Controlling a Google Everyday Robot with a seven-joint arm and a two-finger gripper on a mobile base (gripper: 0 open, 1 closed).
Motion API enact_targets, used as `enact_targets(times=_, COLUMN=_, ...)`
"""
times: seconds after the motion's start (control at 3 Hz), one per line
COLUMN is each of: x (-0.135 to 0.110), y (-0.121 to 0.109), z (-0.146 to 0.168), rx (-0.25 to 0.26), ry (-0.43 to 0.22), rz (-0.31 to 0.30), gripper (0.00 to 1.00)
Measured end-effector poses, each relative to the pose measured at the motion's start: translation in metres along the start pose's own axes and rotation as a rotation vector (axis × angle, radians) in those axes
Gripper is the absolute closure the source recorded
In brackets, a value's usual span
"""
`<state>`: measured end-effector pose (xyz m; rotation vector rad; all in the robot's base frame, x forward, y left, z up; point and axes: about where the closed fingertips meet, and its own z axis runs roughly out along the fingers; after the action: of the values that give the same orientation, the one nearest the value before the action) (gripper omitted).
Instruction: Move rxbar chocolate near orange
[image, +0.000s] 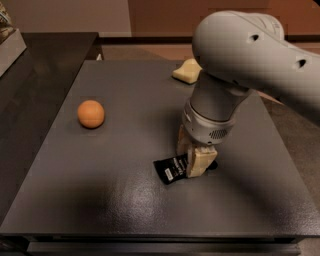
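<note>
The rxbar chocolate (169, 170), a flat black wrapper with white text, lies on the dark grey table (125, 200) at front centre. My gripper (192, 161) points straight down onto the bar's right half, with one cream finger (201, 162) in front of it and the other behind, closed against the wrapper. The bar still rests on the table. The orange (91, 113) sits at the table's left, well apart from the bar and the gripper.
A pale yellow sponge-like block (186, 71) lies at the table's far edge, partly behind my arm (240, 60). A lower dark counter (30, 65) runs along the left, with a pale box (7, 42) at its far corner.
</note>
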<state>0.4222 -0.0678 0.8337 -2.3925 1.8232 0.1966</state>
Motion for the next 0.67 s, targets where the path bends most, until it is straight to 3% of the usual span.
enact_targets(times=0.33, x=0.000, y=-0.003, z=-0.012, rx=0.025, ry=-0.010, rz=0.002, gripper=1.00)
enact_targets(times=0.67, x=-0.005, y=-0.013, z=-0.028, rx=0.059, ry=-0.011, rz=0.006, gripper=1.00)
